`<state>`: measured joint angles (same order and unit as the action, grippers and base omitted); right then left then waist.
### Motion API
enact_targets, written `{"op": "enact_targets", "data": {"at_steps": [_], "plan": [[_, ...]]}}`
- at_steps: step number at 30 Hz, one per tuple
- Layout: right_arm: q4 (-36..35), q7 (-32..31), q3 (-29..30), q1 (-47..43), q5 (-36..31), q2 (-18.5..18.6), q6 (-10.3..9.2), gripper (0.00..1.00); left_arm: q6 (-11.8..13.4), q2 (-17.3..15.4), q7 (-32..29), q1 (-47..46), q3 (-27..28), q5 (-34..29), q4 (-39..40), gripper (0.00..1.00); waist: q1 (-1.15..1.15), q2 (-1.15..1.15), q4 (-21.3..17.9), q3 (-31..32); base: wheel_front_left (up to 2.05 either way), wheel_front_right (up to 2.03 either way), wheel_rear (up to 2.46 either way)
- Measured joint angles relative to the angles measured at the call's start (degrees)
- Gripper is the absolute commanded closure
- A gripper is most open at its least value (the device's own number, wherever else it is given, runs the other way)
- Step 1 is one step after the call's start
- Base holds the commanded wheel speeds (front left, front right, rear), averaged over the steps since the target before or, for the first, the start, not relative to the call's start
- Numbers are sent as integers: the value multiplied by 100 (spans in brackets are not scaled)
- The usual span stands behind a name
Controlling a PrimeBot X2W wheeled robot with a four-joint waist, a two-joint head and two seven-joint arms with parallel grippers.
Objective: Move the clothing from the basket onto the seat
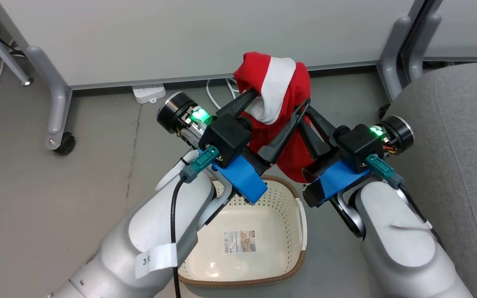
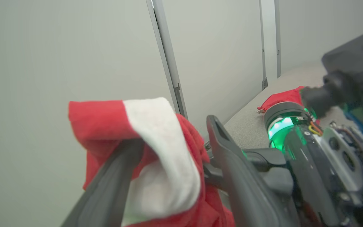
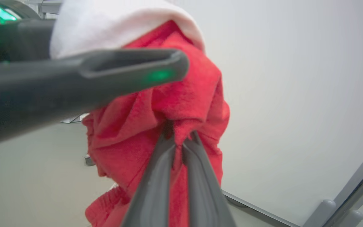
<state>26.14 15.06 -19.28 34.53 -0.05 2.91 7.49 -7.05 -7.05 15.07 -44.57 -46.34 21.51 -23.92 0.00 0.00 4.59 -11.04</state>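
1. Carrying the red garment (image 1: 255,68) across to the seat (image 1: 449,132) looks like the step in hand. It hangs at the upper middle of the head view, clear above the basket (image 1: 263,280), whose floor at the bottom centre holds nothing but a label.
2. Trust the right pincer (image 3: 178,138) with the load. Its jaws are pressed together on a fold of red cloth, and the bulk hangs below that fold.
3. Mind the left pincer (image 1: 282,99). Its jaws stand spread wide and grip nothing, yet the garment's white band (image 2: 159,148) lies draped over one of its fingers (image 2: 112,186), as over a hook.
4. Free that finger first, I judge. Draw the left arm back along the finger's own line, toward the lower left of the head view, so the band slides off instead of snagging.
5. Watch the crossing. The left pincer's other finger passes close in front of the right pincer's, so move one arm at a time.
6. Swing the right arm toward the right edge of the head view, keeping the hanging hem above the cushion's rounded edge.
7. Lay it beside the other red piece (image 2: 282,96), which is on the cushion at the right middle of the left wrist view. Part the jaws only once cloth rests on fabric.
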Motion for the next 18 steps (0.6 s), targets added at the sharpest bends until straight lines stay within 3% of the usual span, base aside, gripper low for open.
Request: {"op": "enact_targets", "data": {"at_steps": [18], "plan": [[-780, -1, 902, -250, 21, -1, 0, 100, 0, -288, -33, 44, -207, -86, -13, 0, 0, 0, -925, -525, 0, 0, 0]]}}
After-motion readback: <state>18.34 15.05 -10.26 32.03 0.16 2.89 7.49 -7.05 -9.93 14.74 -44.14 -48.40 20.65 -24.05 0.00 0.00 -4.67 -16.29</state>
